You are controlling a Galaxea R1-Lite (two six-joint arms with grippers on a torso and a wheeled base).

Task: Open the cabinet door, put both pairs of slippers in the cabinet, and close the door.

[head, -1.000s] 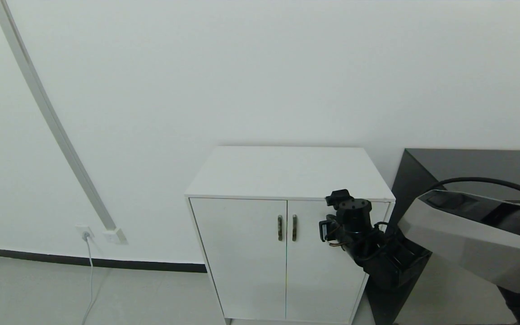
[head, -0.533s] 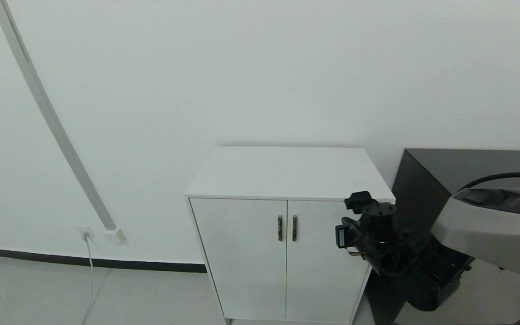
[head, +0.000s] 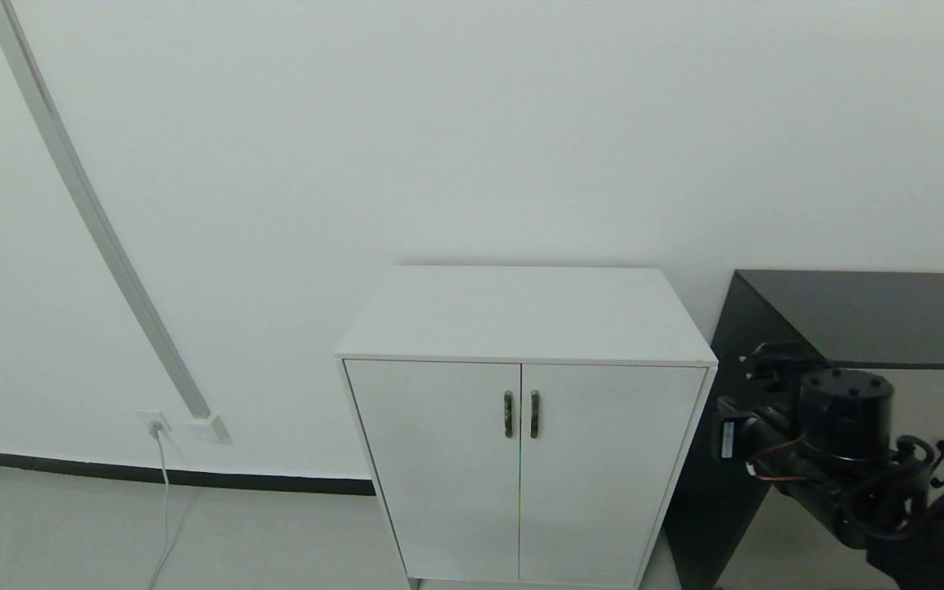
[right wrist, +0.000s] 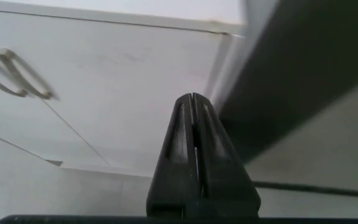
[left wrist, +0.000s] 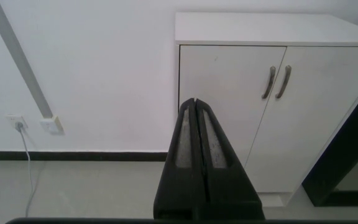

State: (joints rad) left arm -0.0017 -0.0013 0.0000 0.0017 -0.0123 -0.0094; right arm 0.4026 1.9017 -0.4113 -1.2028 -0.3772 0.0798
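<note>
The white cabinet (head: 521, 315) stands against the wall with both doors closed and flush. Two dark handles (head: 509, 414) sit side by side at the middle seam. My right arm's wrist (head: 841, 410) hangs to the right of the cabinet, in front of the black cabinet's side. In the right wrist view my right gripper (right wrist: 194, 99) is shut with nothing in it, near the cabinet's right door (right wrist: 123, 87) and the handles (right wrist: 17, 78). My left gripper (left wrist: 195, 102) is shut and empty, held low and well back from the cabinet (left wrist: 229, 93).
A black cabinet (head: 865, 311) stands right beside the white one. A wall socket with a plugged-in cable (head: 154, 424) and a slanting grey conduit (head: 87, 205) are to the left. Open floor (head: 193, 533) lies left of the cabinet.
My right arm has swung to the right, from in front of the cabinet's right door to in front of the black cabinet. The doors stayed closed.
</note>
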